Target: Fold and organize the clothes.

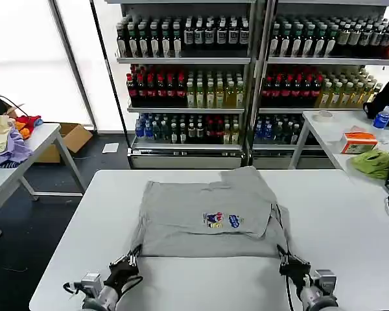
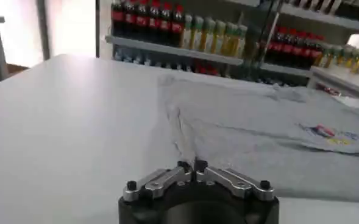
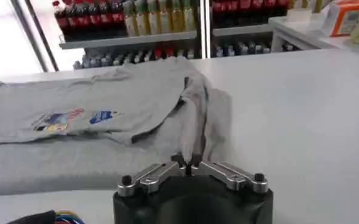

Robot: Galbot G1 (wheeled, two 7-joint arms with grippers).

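Left hand [image 1: 131,261] and right hand [image 1: 286,257], both pinched narrow at near hem corners of grey shirt [image 1: 207,210], lying sleeves-folded mid white table [image 1: 337,214]; fabric judged light, limp, non-slip, so grip at hem corners, drag evenly w/ both.

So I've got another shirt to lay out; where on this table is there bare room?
Bare tabletop runs wide to the left of the grey shirt, and again on its right toward the table edge. A narrower strip lies beyond the shirt's far hem. The near edge is crowded: left gripper and right gripper sit at the shirt's corners.
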